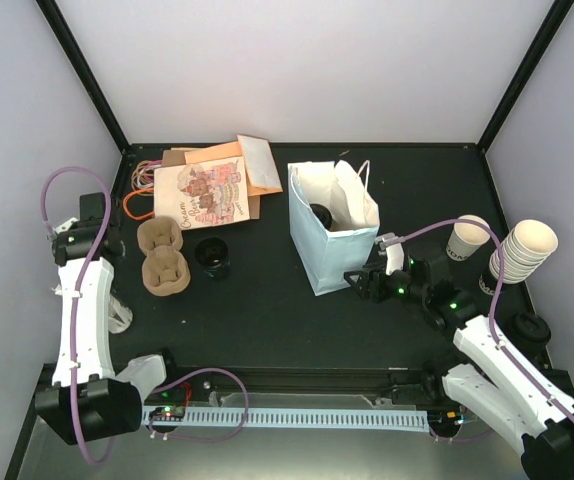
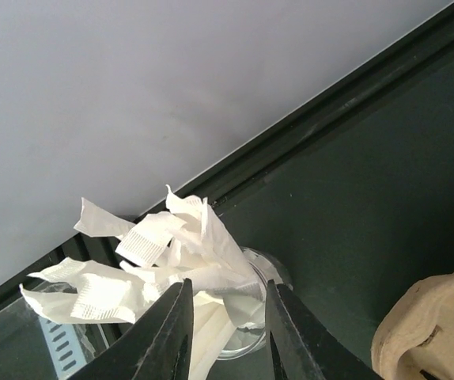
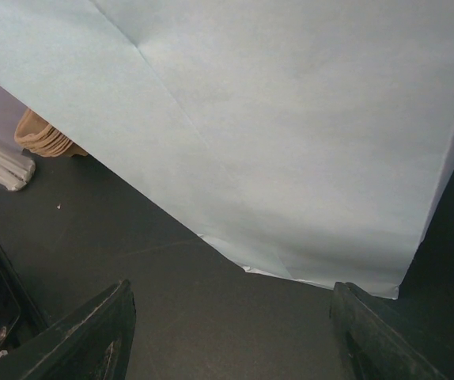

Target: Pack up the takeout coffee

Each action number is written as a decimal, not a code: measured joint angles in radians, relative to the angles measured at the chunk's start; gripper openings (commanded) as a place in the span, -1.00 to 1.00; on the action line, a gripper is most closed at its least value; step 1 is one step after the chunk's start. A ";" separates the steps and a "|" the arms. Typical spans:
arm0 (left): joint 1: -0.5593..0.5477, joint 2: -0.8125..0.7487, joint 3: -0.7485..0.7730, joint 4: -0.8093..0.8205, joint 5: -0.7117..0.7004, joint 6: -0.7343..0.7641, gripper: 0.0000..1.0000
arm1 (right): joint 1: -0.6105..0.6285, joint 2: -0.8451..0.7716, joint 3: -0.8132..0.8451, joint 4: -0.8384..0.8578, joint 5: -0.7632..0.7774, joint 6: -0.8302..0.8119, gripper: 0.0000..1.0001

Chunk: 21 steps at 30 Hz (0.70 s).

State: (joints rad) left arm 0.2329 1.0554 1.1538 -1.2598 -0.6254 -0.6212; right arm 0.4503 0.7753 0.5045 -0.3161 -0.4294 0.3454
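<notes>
Top view: the left arm (image 1: 75,310) rises from its base at 7 o'clock and bends over the napkins (image 1: 119,316) near the left wall. Its gripper is hidden beneath it. The right arm (image 1: 487,350) stretches from 5 o'clock toward the centre. The right gripper (image 1: 355,277) sits just beside the near right corner of the pale blue bag (image 1: 332,250). The takeout coffee (image 1: 320,214) shows as a black disc inside the bag, which stands on the worktop (image 1: 267,310).

Left wrist: the left gripper (image 2: 228,287) points at a clear cup (image 2: 252,336) stuffed with napkins. Its fingers are narrowly apart with napkin between them; I cannot tell whether they pinch it. The pulp carrier (image 2: 436,317) lies at 4 o'clock.

Right wrist: the right gripper (image 3: 231,293) has its fingers wide apart and holds nothing. The bag's wall fills 12 o'clock, untouched.
</notes>
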 measured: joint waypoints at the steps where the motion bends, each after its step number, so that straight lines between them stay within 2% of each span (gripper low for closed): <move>1: 0.002 0.002 0.000 0.004 0.002 0.001 -0.45 | 0.000 0.000 0.000 0.000 0.000 0.000 0.40; 8: 0.003 0.023 -0.014 0.036 0.027 0.009 -0.48 | 0.000 0.000 0.000 -0.001 0.000 0.000 0.40; 15: 0.003 0.045 -0.031 0.049 0.048 0.016 -0.88 | 0.000 0.006 0.000 -0.001 -0.001 0.000 0.41; 21: 0.003 0.055 -0.020 0.027 0.054 0.011 -0.97 | 0.000 0.007 0.000 -0.001 -0.001 0.000 0.41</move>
State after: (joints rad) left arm 0.2363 1.1099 1.1336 -1.2327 -0.5716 -0.6102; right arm 0.4503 0.7822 0.5045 -0.3172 -0.4301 0.3450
